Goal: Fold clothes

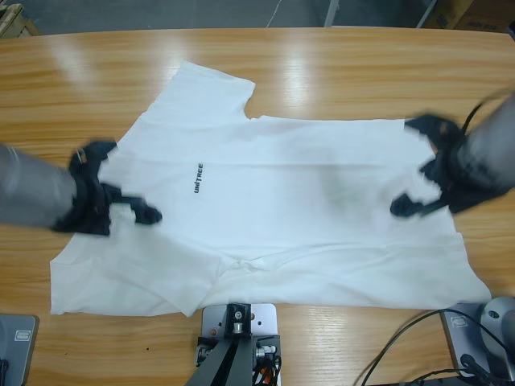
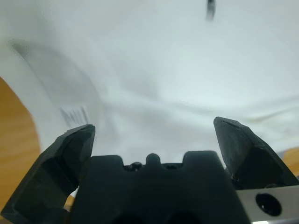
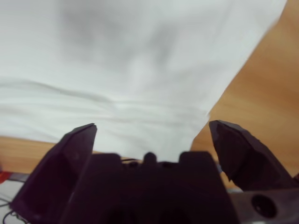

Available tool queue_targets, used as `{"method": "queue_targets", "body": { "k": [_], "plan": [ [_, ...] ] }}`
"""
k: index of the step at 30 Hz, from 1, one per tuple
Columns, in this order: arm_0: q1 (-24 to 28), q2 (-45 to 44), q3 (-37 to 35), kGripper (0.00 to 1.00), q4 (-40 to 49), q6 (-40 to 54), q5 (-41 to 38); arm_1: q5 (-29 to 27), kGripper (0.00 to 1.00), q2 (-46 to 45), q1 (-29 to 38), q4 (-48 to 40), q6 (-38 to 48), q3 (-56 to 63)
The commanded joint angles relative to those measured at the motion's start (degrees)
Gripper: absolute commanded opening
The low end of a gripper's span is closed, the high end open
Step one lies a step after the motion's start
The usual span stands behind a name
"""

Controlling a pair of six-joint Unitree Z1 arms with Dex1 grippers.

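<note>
The clothes are one white T-shirt (image 1: 290,201), spread flat on the wooden table (image 1: 338,64) with its neck to the left and its hem to the right. Small black lettering (image 1: 198,178) marks the chest. My left gripper (image 1: 121,183) hovers open over the neck end, holding nothing. In the left wrist view the left gripper (image 2: 154,128) stands wide open above white cloth (image 2: 177,60), with the collar curve and a printed neck label (image 2: 74,113) just ahead. My right gripper (image 1: 414,165) is open over the hem end. In the right wrist view the right gripper (image 3: 152,127) spans the hem cloth (image 3: 140,60).
Bare wood lies beyond the shirt at the far side, and a narrow strip (image 1: 121,338) runs along the near edge. Black cables (image 1: 418,354) trail off the table's near right corner. Wood (image 3: 261,93) shows beside the hem in the right wrist view.
</note>
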Motion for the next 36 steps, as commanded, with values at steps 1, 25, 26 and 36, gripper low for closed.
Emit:
{"method": "queue_targets", "body": {
  "k": [1,25,26,36],
  "plan": [
    [24.2,3.7,-6.2,0.821,-2.9,20.4,-11.0,11.9,1.000,0.4,-25.7,-6.4,-15.5,-0.4],
    [38.0,50.6,-85.3,0.743,32.4,31.4,-23.5,28.3,0.968,17.0,-43.0,-19.1,-19.9,-4.6],
    [37.8,52.2,-87.6,0.743,33.6,30.0,-23.5,27.6,0.966,17.4,-43.0,-19.3,-19.8,-4.7],
    [36.3,65.6,-108.8,0.835,43.0,20.4,-21.3,26.7,0.961,19.5,-43.4,-20.7,-19.9,-4.4]
  ]
}}
